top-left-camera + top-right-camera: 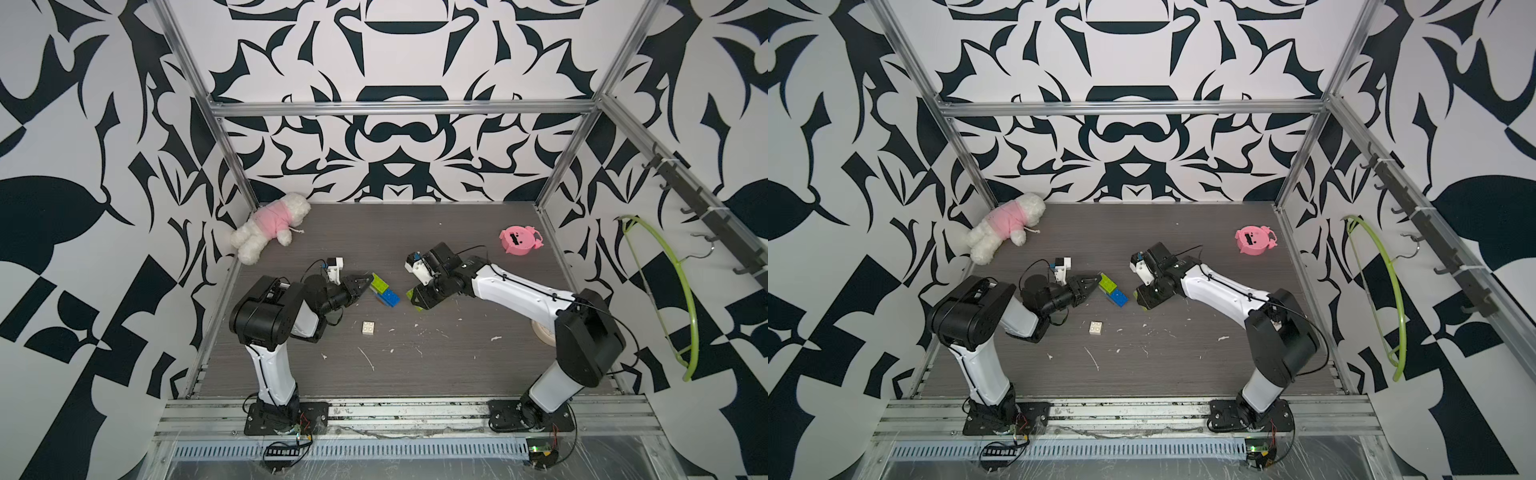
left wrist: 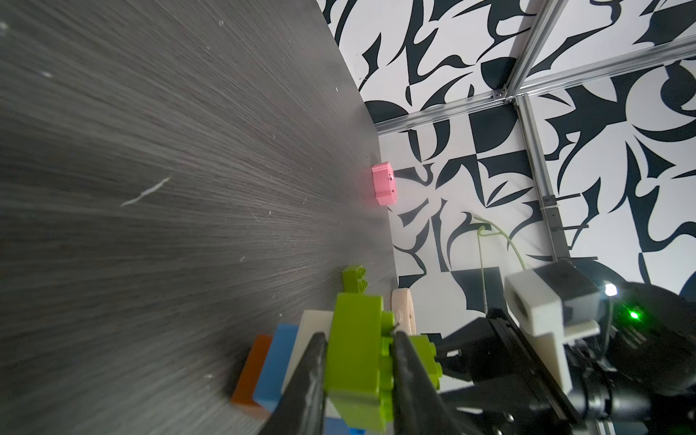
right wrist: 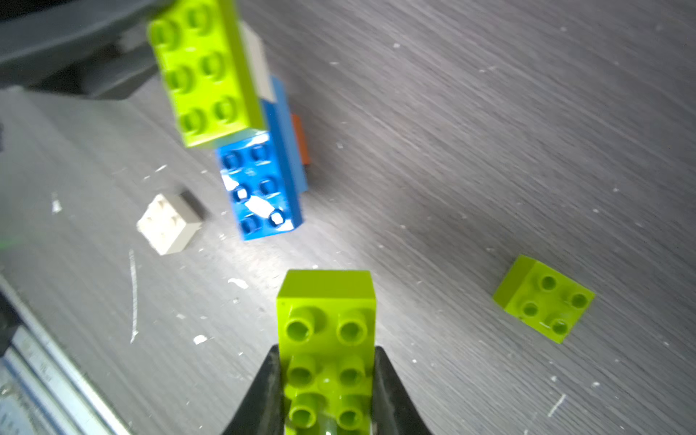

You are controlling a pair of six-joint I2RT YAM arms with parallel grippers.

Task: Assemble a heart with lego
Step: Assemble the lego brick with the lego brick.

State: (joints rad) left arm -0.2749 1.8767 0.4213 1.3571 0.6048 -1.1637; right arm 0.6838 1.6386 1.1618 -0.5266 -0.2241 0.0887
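The heart (image 1: 384,291), a half-built stack of green, white, blue and orange bricks, is in the middle of the table (image 1: 457,365). The left end effector (image 1: 366,284) is clamped on its green end. Just to the right, the right end effector (image 3: 327,361) grips a spare green brick (image 3: 327,301). Pressing that brick on crooked could twist the stack loose.

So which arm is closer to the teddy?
Left. The left arm is on the same side of the table as the teddy; the right arm is farther, near the pink pig.
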